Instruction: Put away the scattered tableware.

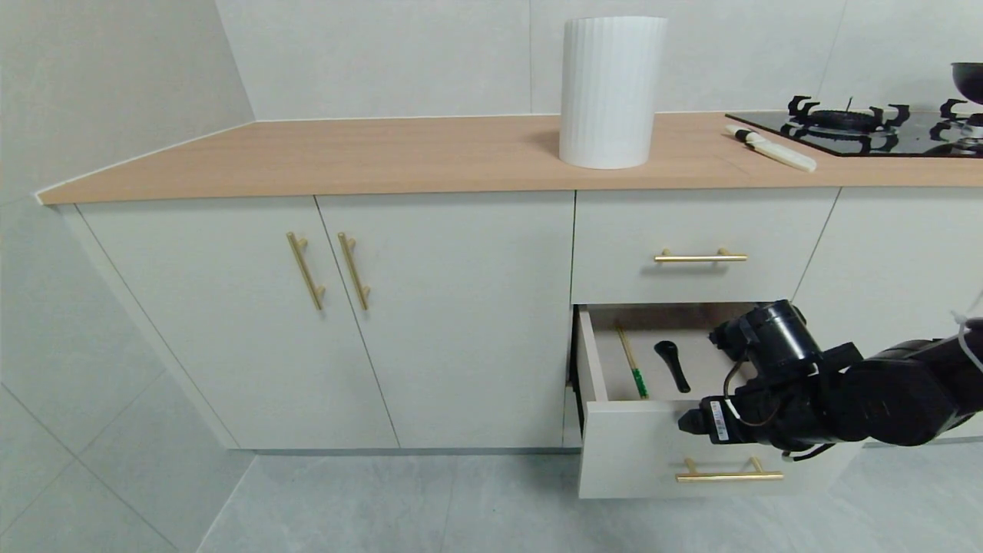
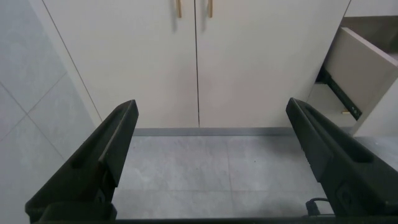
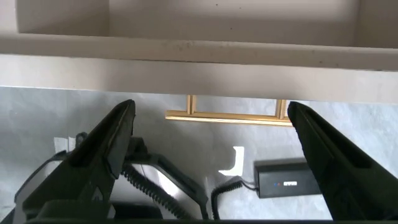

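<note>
My head camera looks down from well back at the counter [image 1: 345, 157] and open drawer [image 1: 614, 438]. My left wrist camera, well above the floor [image 2: 211, 168], faces the cupboard doors [image 2: 249, 62]; my right sits close over the drawer front. All share the drawer.

Bright, even light: the canister [image 1: 612, 91] throws a faint shadow on the table [image 1: 384, 157], the drawer [image 1: 637, 453] is dim at its back, and the head view's edges bow.
</note>
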